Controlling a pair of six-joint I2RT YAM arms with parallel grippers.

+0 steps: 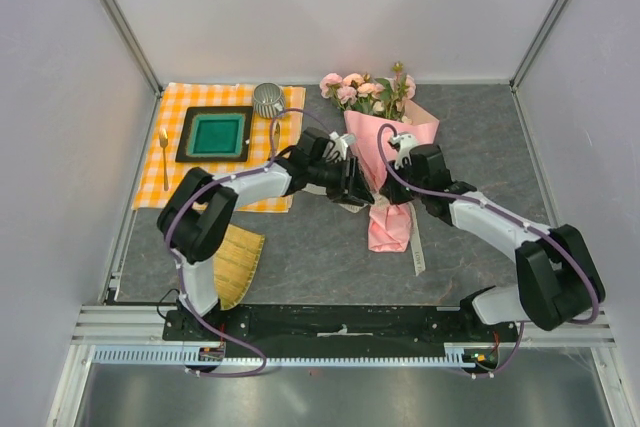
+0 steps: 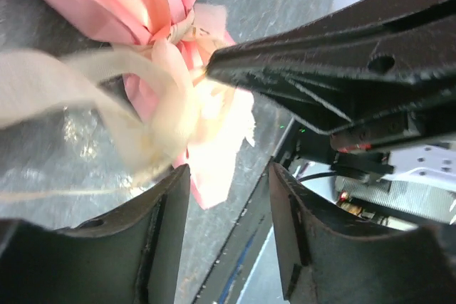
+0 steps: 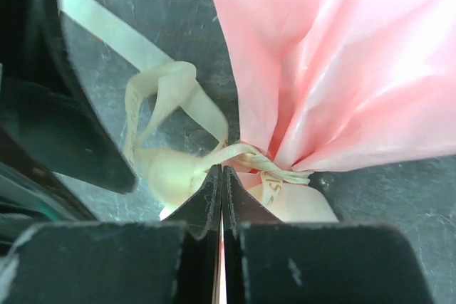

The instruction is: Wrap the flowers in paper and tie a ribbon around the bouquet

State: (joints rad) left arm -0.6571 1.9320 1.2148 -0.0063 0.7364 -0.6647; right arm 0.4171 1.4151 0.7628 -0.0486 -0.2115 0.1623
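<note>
two arms (image 1: 205,217) meet at the bouquet's (image 1: 368,142) waist

both bend inward from the near edge, past a woven bamboo mat (image 1: 238,262). the left gripper's (image 2: 228,176) fingers stand apart, holding nothing, just beside the crinkled pink paper's (image 3: 342,69) tail. the right gripper (image 3: 222,172) is pressed closed, its tips at the knotted, gauzy ribbon (image 3: 167,105); whether it pinches a strand can't be told. the cone-shaped bouquet lies mid-table, flowers (image 1: 365,90) toward the far wall, with bare grey table (image 1: 480,137) to its right.

A cone of thin pink paper (image 1: 388,147) holding pale pink flowers (image 1: 362,90) lay on the grey stone-look table (image 1: 480,137), with the blooms toward the far wall. The left gripper (image 1: 362,187) and the right gripper (image 1: 392,179) flanked its narrow waist. A cream fabric ribbon (image 1: 416,247) trailed beside its foot.
</note>
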